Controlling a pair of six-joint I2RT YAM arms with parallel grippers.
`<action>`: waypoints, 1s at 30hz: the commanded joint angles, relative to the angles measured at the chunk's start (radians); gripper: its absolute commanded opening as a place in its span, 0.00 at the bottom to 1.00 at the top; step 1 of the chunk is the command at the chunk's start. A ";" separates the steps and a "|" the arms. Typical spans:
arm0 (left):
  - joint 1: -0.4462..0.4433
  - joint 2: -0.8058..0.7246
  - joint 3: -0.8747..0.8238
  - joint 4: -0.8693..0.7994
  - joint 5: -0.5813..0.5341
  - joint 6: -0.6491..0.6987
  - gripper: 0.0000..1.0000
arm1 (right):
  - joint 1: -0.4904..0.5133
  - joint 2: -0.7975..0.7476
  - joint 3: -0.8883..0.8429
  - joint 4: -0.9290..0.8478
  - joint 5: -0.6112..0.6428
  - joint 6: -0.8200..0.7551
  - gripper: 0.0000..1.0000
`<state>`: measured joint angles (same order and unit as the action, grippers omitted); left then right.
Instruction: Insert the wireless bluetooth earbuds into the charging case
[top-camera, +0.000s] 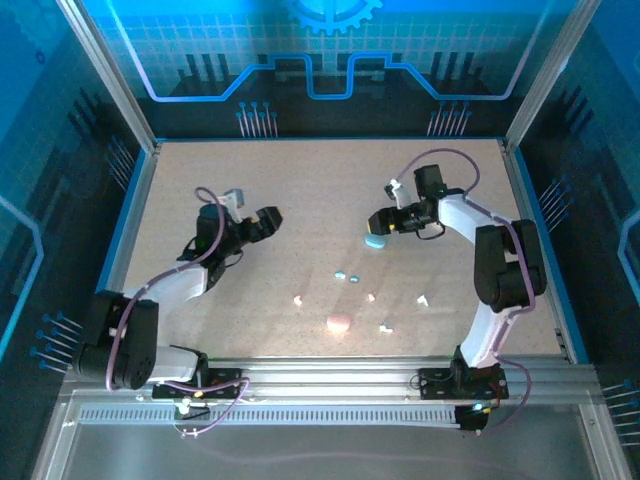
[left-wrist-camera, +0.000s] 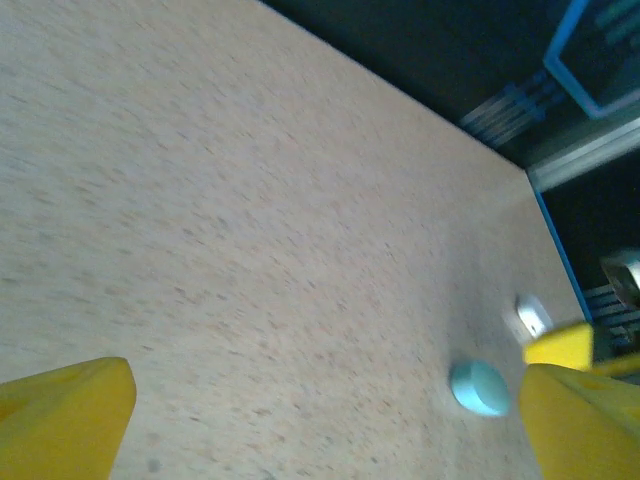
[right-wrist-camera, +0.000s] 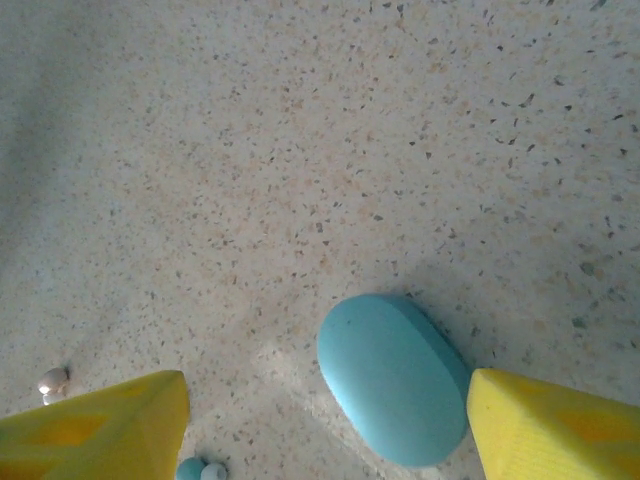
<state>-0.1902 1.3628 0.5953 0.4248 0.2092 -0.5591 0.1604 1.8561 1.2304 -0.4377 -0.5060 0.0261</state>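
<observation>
Pale blue, the charging case (right-wrist-camera: 392, 378) lies between the right gripper's (right-wrist-camera: 326, 380) part-open jaws, not clamped. The left gripper (left-wrist-camera: 320, 400) gapes empty. The earbuds (top-camera: 345, 275) lie loose, nearer than the case.

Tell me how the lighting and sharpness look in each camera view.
Top external: blue cast over the pale speckled tabletop, tiny light blue plastic earbuds barely resolved. Left wrist: tabletop streaked with blur, light blue oval plastic case soft. Right wrist: crisp speckles, faint shadow beside that case.
</observation>
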 joint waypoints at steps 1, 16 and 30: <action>-0.048 0.032 0.052 -0.037 0.010 0.001 0.99 | 0.024 0.056 0.064 -0.096 0.030 -0.024 0.75; -0.056 -0.068 0.026 -0.043 -0.129 0.039 0.99 | 0.068 0.134 0.114 -0.170 0.053 -0.025 0.75; 0.049 -0.194 -0.030 -0.007 0.017 0.032 0.99 | 0.102 0.094 0.074 -0.148 0.073 0.036 0.75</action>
<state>-0.1509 1.1839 0.5850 0.3893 0.1307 -0.5247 0.2359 1.9766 1.3228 -0.5747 -0.4431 0.0345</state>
